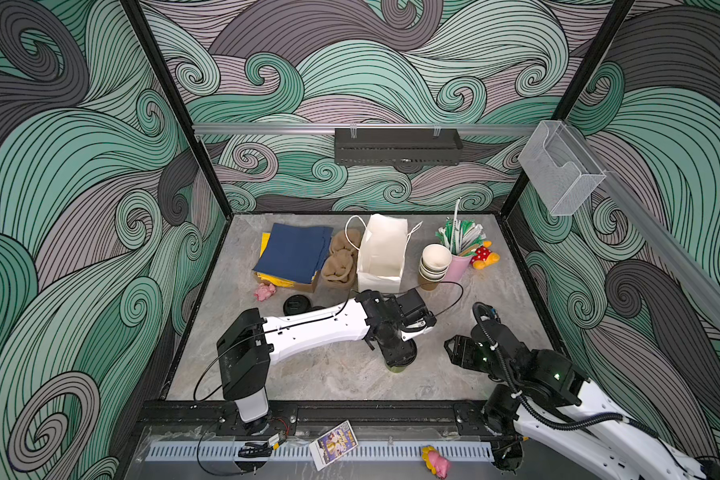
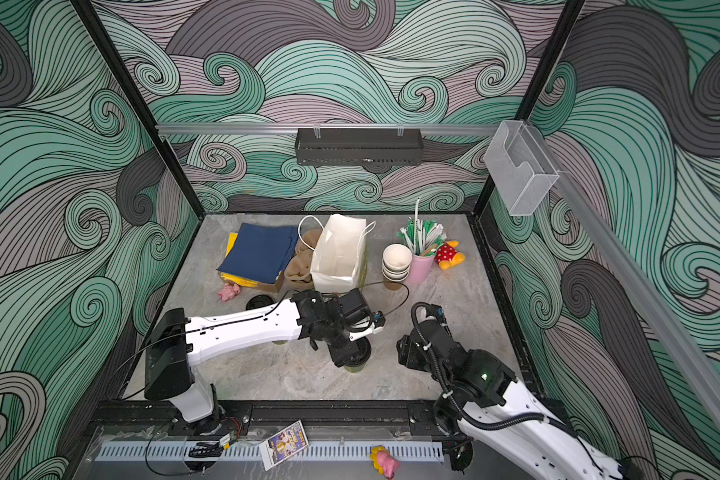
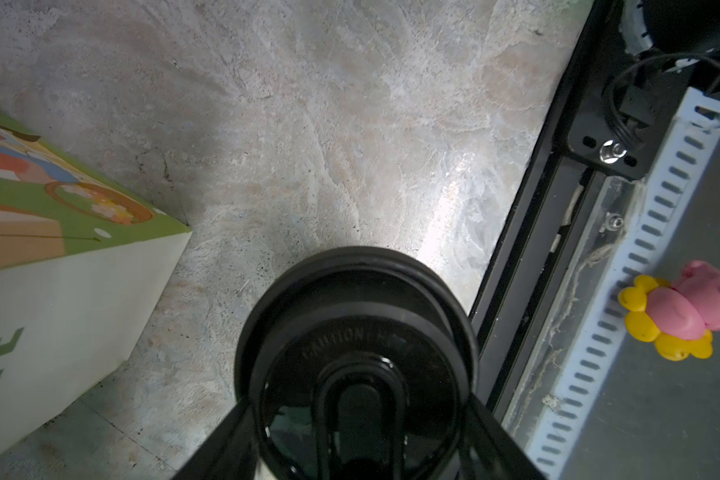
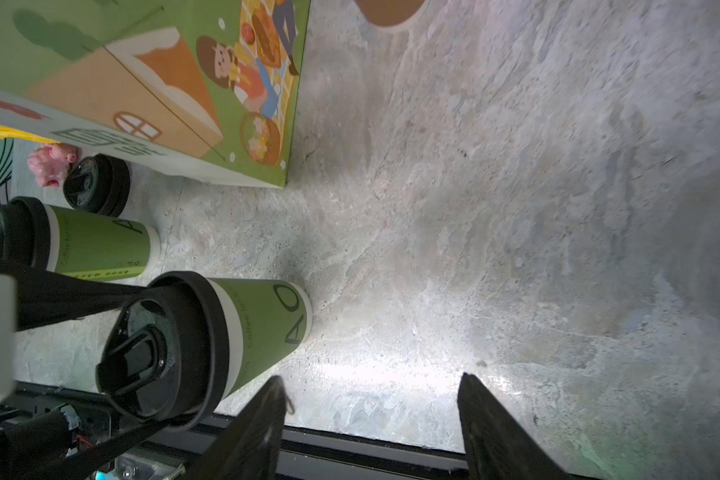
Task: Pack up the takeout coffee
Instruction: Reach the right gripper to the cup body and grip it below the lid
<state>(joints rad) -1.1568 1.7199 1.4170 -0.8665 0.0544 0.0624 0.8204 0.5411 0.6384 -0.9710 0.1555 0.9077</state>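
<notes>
One takeout coffee cup (image 4: pixel 262 328), green with a black sip lid (image 3: pixel 350 299), stands on the table near the front middle. My left gripper (image 3: pixel 358 405) comes down over it, a finger pressed against each side of the lid's rim. In both top views only the cup's base (image 1: pixel 396 368) shows under that gripper (image 1: pixel 400 353). A second lidded cup (image 4: pixel 92 245) stands to the left and a little behind, under the left arm. To the right of the cups my right gripper (image 4: pixel 373 378) hangs open over bare table. The white paper bag (image 1: pixel 381 253) stands open at the back.
Behind the second cup lie a loose black lid (image 1: pixel 296 305) and a pink toy (image 1: pixel 265 291). Stacked empty cups (image 1: pixel 435 262) and a pink cup of straws (image 1: pixel 460 266) stand right of the bag. Brown carriers (image 1: pixel 341 262) and blue napkins (image 1: pixel 294 253) are on its left.
</notes>
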